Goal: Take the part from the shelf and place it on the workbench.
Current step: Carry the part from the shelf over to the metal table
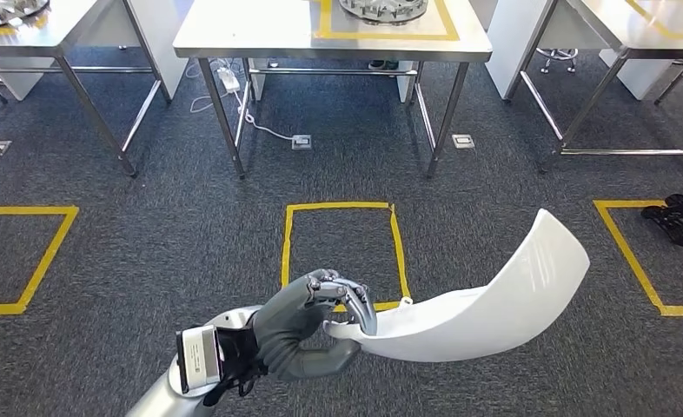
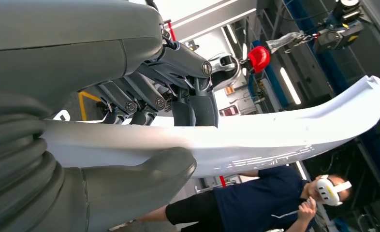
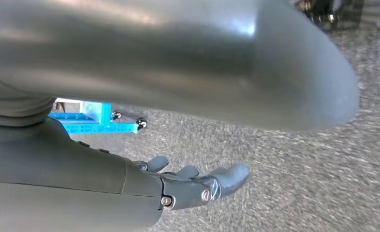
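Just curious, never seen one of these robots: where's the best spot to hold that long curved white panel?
Probably the narrow end, as the left robot hand holds the white panel: fingers over the thin edge, thumb beneath. The wide end flares, likely harder to wrap.

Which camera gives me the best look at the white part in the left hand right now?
The head view: it shows the whole curved white part, with the left hand gripping one end above the carpet. The left wrist view shows the part close up, held between thumb and fingers. The right wrist view shows the right hand over carpet.
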Tool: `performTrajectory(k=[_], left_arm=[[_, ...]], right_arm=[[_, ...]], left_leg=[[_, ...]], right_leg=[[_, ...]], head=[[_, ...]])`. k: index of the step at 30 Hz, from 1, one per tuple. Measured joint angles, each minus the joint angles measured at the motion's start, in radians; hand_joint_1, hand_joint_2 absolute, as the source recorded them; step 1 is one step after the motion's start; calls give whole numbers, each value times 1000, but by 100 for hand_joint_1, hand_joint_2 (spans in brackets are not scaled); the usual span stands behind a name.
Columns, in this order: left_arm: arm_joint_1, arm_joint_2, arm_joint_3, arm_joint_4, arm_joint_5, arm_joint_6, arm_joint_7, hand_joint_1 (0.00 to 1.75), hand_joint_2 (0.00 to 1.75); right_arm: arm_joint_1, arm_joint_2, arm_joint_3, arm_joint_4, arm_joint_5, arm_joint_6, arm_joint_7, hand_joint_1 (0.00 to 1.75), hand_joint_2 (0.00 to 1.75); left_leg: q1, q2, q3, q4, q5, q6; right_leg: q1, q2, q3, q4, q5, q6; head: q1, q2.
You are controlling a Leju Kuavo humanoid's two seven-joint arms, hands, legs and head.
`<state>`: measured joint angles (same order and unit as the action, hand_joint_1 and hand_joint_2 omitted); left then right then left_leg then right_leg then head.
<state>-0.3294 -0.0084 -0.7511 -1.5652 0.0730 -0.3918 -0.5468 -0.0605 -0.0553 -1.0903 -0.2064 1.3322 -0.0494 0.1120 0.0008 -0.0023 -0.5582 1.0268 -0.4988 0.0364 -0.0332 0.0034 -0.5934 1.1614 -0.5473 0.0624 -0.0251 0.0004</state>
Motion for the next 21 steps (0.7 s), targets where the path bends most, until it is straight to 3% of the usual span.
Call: performTrajectory(k=[2,4,5,7,9,12,13,15,17,18,19,20,21], left_arm=[[-2,0,0,0,1,0,6,175,175],[-2,0,0,0,2,0,10,175,175],[-1,0,0,-1,2,0,11,175,175],[-2,0,0,-2,2,1,13,175,175],[-2,0,0,-4,1,1,17,175,175],[-4,-1,0,-12,-2,3,23,175,175],[-5,-1,0,-15,-3,4,24,175,175],[-5,1,0,-19,-8,7,25,175,175],[-3,4,0,-20,-13,9,25,175,175],[-2,5,0,-19,-15,10,25,175,175],[-1,7,0,-19,-17,11,25,175,175],[-1,8,0,-19,-18,12,25,175,175],[-1,9,0,-19,-18,12,25,175,175]], right_arm=[[2,0,0,0,1,0,0,0,0],[7,0,0,0,3,1,0,0,0],[8,0,0,0,4,1,0,0,0],[9,0,1,0,5,2,0,0,0],[10,-1,1,0,7,2,-1,0,0],[8,-1,7,0,10,0,-9,0,0],[7,0,9,0,11,-1,-13,0,0],[7,0,14,0,14,-3,-21,0,0],[7,0,17,0,16,-3,-24,0,0],[7,0,18,0,16,-2,-24,0,0],[8,0,19,0,16,-2,-24,0,0],[8,0,19,0,16,-2,-25,0,0],[8,0,19,0,16,-2,-25,0,0]], left_leg=[[-5,0,16,-1,-16,6],[-10,-2,39,-1,-36,10],[-13,-2,55,-1,-47,10],[-17,-1,84,0,-72,9],[-20,-3,103,-5,-94,1],[-21,-4,120,10,-92,-16],[-22,-3,110,42,-82,-22],[-18,-3,48,146,-87,-34],[-10,-3,-41,249,-141,-46],[-6,-3,-77,272,-172,-50],[-3,-3,-100,270,-190,-54],[-1,-3,-111,242,-181,-57],[1,-2,-112,191,-139,-58]], right_leg=[[6,0,-90,108,-41,0],[13,0,-141,127,-44,-7],[16,0,-141,87,-17,-14],[27,-1,-117,-35,81,-31],[37,-2,-96,-109,140,-46],[36,0,-68,-125,126,-63],[32,1,-53,-130,119,-69],[27,2,-23,-136,100,-75],[23,2,4,-138,77,-76],[21,3,19,-138,64,-75],[19,4,36,-138,50,-72],[16,6,54,-138,37,-70],[14,7,73,-138,22,-67]], head=[[3,0],[3,0],[4,0],[4,0],[3,0],[3,0],[2,0],[-2,0],[-5,0],[-5,0],[-5,0],[-5,0],[-6,0]])
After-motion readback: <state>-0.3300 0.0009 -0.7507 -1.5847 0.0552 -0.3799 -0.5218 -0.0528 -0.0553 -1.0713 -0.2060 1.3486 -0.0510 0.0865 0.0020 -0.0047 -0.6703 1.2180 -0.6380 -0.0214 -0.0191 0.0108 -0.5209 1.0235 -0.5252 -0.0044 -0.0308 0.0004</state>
